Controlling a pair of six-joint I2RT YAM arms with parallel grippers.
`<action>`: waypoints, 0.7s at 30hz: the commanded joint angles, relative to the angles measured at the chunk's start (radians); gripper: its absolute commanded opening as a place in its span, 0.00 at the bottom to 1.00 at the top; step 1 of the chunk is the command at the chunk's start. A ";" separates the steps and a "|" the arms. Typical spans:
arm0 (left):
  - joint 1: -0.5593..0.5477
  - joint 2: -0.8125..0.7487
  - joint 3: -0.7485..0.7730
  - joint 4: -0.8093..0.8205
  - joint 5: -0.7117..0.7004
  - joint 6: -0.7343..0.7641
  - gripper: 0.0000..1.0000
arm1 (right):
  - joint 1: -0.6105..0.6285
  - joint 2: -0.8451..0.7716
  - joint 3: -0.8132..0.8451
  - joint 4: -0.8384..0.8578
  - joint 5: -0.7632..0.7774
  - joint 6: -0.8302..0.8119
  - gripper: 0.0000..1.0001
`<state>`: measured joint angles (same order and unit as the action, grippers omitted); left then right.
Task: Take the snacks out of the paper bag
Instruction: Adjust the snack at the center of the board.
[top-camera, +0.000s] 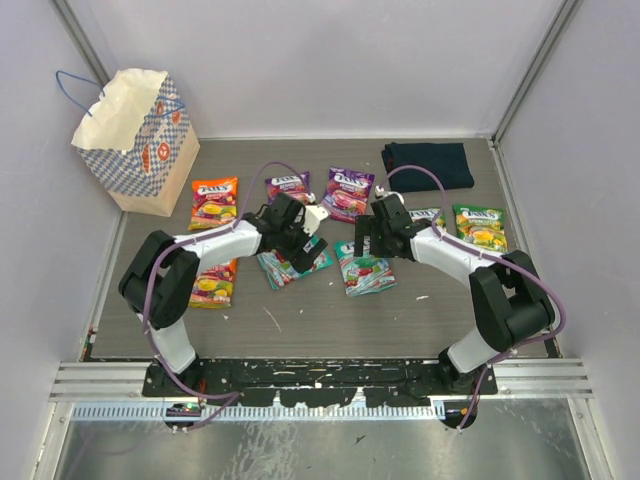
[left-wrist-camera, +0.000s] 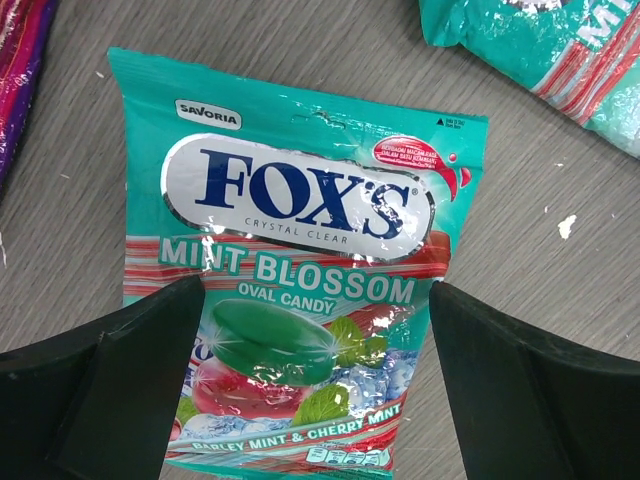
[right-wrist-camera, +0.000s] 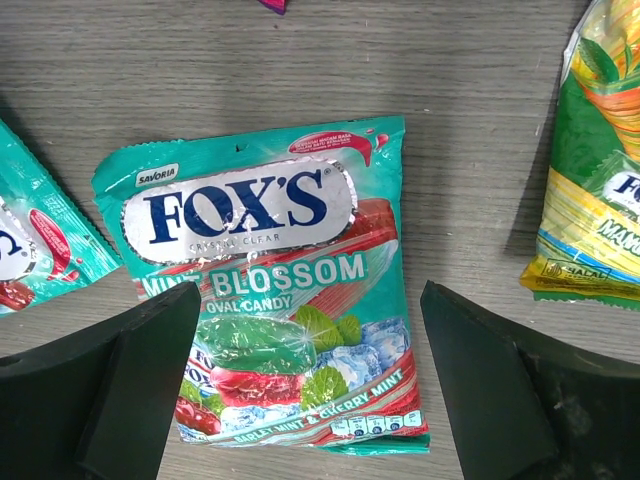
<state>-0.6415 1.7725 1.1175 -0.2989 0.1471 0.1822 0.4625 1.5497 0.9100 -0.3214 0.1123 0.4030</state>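
- Grey wood-grain table (top-camera: 300, 320), white walls on 3 sides.
- Paper bag (top-camera: 140, 135) upright in far left corner, mouth open.
- Candy packets (top-camera: 348, 190) flat on table, outside bag.
- Left gripper (left-wrist-camera: 315, 290) above left teal packet (left-wrist-camera: 290, 200), jaws wide apart, empty.
- Right gripper (right-wrist-camera: 308, 290) above right teal packet (right-wrist-camera: 250, 230), jaws wide apart, empty.
- Folded dark cloth (top-camera: 428, 165) at far right edge.

Dark navy folded cloth (top-camera: 428, 165) lies flat at far right corner of grey wood-grain desk (top-camera: 300, 320). Small white flecks (left-wrist-camera: 566, 226) dot the desk surface.
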 joint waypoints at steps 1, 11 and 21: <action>-0.004 0.021 0.040 -0.082 0.029 0.000 0.96 | 0.003 0.000 0.015 0.036 -0.016 0.012 0.98; -0.004 -0.040 -0.027 -0.100 -0.119 -0.272 0.90 | 0.003 -0.051 0.006 0.014 0.012 0.042 0.99; -0.024 -0.072 -0.095 -0.126 -0.330 -0.650 0.88 | 0.003 -0.063 0.007 -0.009 0.013 0.082 0.99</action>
<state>-0.6548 1.7123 1.0527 -0.3542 -0.0662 -0.2550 0.4625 1.5249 0.9096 -0.3294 0.1104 0.4553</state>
